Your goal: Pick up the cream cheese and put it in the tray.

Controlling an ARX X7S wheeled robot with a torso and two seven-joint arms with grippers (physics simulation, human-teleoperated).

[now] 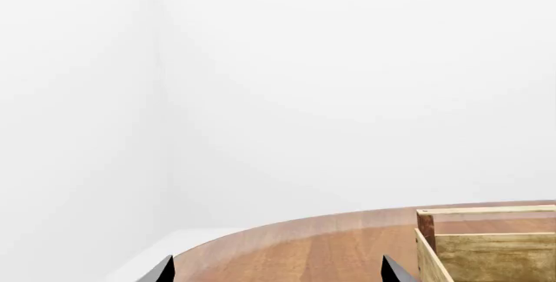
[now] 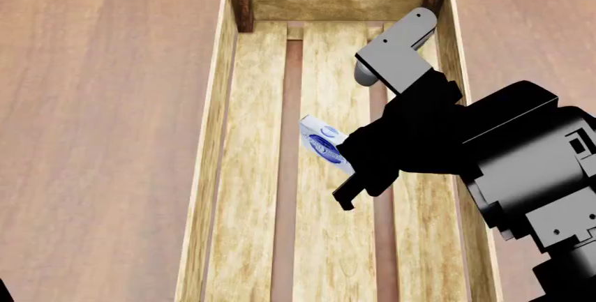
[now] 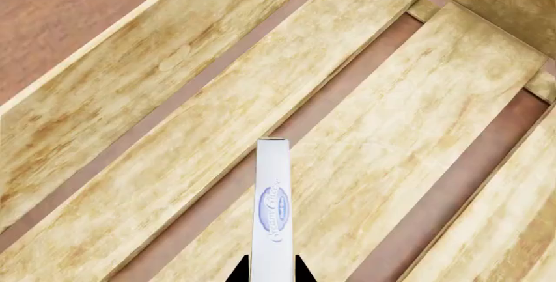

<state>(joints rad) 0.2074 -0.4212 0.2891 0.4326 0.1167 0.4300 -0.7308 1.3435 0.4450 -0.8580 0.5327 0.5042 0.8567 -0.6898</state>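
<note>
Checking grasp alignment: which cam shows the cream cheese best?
Right wrist view: the cream cheese fills the centre, edge-on, logo readable, between the right pincer tips. Head view shows it small, partly hidden by the arm. Left wrist: absent.

Landmark: the tray point(image 2: 216, 141).

- Tray rests on the surface point(image 2: 102, 107), long axis running away from the robot; surface shows on both sides of it and beyond its far end.
- Cream cheese point(image 2: 322, 141) above the tray's slats, over the middle slat, roughly mid-length, tilted. Whether it touches the slats cannot be told.
- Right gripper point(image 2: 343, 169) comes in over the tray's right wall, fingers point(image 3: 301, 269) on either side of the cream cheese.
- Left gripper point(image 1: 276, 272) outside the tray, well to its left, over the surface.
</note>
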